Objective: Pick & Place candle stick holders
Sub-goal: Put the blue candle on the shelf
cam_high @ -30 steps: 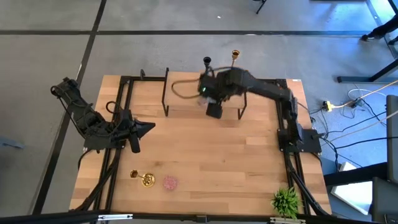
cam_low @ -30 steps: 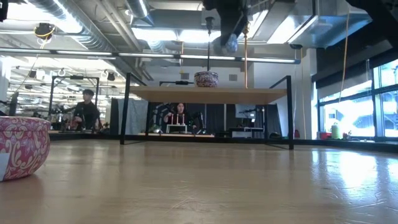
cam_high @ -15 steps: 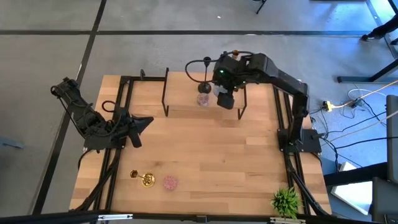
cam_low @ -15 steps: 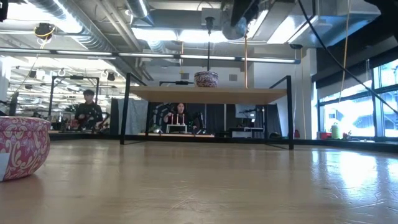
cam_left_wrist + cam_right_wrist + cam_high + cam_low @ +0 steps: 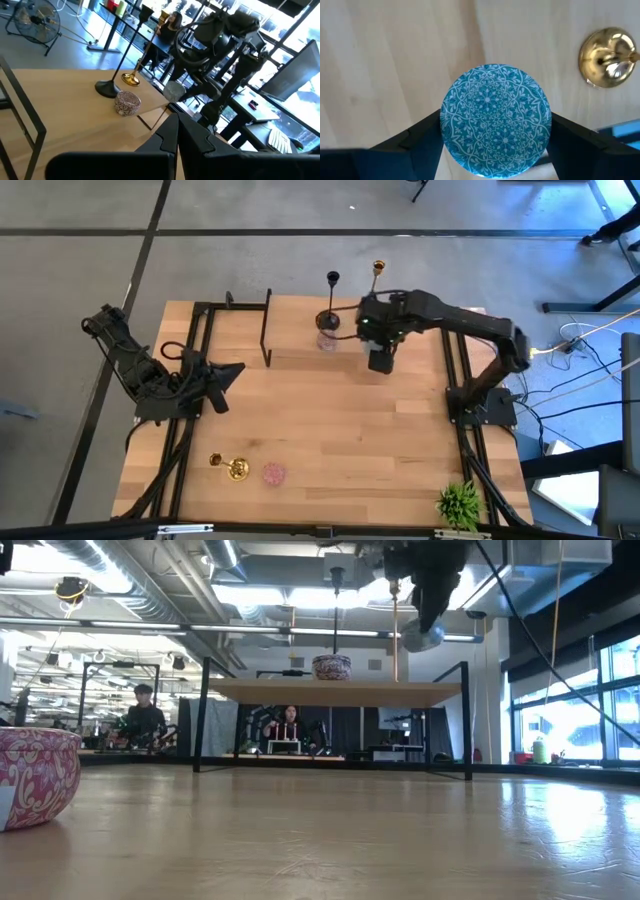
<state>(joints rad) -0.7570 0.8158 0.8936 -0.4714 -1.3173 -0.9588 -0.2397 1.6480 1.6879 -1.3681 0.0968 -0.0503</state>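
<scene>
- The left hand point(image 5: 222, 372) waits shut and empty over the left side of the wooden bench point(image 5: 330, 430), well apart from every holder; it looks to have no part in the present step.
- At the near left of the bench a shiny gold candle stick holder on a round base point(image 5: 232, 468) stands upright, and just beside it, to the right, sits a small squat pink patterned holder point(image 5: 274, 473). Judging by where the rest have gathered, these two are not yet moved.
- At the far middle, on the raised wooden shelf with black legs point(image 5: 335, 692), three pieces appear already placed: a slim black stick on a round black base point(image 5: 330, 302), upright; a small squat purplish patterned holder point(image 5: 327, 340) just in front of that base; and a second slim gold stick point(image 5: 378, 275) upright to their right.
- To the right of that group, the right hand point(image 5: 379, 361) hangs above the shelf's right part, its fingers spread wide and clamped on the sides of a round light blue patterned holder point(image 5: 496, 120), which is clear of the wood. The gold base point(image 5: 605, 58) shows near it.
- My reading: three placed, a fourth in the air ready to be set down, two left at the near left.
- The small green spiky plant point(image 5: 459, 502) at the near right corner is not part of the job.
</scene>
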